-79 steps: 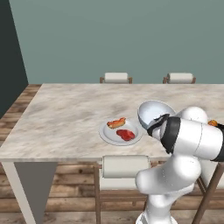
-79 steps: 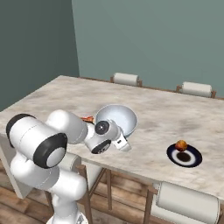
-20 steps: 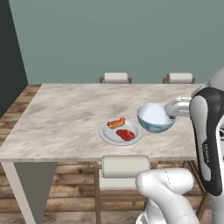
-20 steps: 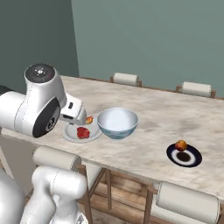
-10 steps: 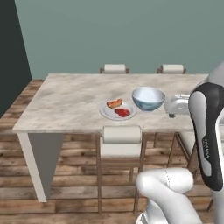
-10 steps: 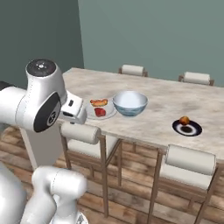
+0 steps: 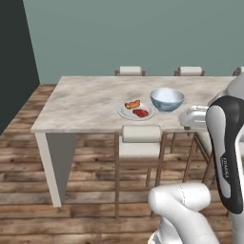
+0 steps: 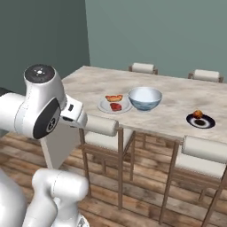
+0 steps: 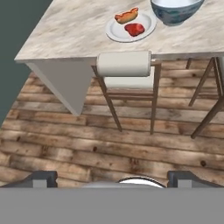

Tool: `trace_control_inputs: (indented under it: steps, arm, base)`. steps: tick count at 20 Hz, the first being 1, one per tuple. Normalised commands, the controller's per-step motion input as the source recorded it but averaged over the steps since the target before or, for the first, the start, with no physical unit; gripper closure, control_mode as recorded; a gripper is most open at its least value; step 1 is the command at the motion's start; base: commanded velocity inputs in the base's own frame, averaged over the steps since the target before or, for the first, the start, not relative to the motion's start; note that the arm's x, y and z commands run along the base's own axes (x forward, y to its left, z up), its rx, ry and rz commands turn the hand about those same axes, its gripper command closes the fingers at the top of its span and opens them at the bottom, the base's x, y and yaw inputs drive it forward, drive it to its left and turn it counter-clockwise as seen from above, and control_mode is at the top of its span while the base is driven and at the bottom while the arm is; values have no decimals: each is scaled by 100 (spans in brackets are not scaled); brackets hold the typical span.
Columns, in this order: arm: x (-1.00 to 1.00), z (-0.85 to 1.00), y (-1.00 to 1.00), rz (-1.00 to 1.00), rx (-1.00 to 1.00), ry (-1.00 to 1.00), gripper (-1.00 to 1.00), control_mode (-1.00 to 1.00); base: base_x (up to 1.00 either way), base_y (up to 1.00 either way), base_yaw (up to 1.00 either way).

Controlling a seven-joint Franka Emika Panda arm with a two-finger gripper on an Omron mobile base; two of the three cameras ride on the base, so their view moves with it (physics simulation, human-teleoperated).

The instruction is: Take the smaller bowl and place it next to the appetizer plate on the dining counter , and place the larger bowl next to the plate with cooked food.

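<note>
The larger bowl [image 8: 145,98] is set at the plate's [image 8: 115,105] 3 o'clock; with the gripper [image 9: 111,179] spread empty, the smaller bowl is left to be fetched.

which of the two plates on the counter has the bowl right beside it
The wide pale plate with cooked food, holding a hot dog and red meat; the larger bowl sits beside it. The small dark appetizer plate stands alone.

A cushioned stool [image 7: 139,141] is standing tucked against the near side of the counter, its pale backrest [image 9: 124,64] lying just under the edge. A second stool [image 8: 206,150] is sitting further along the same side. Two more stools [image 7: 130,71] are showing at the far side. Wooden floor planks [image 9: 87,144] are running beneath, and a teal wall [image 7: 128,33] is rising behind.
</note>
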Motion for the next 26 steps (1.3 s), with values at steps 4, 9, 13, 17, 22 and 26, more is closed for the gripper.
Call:
trace_control_inputs:
  steps: [4,9,13,17,22,26]
  arm:
    - [0,0,0,0,0,0,-100,100]
    - [0,0,0,0,0,0,-100,100]
    - [0,0,0,0,0,0,-100,100]
    - [0,0,0,0,0,0,-100,100]
    - [0,0,0,0,0,0,-100,100]
    - [0,0,0,0,0,0,-100,100]
  base:
    - [-25,72,0]
    - [-13,95,0]
    - [-7,100,0]
    - [-5,100,0]
    - [0,100,0]
    - [0,100,0]
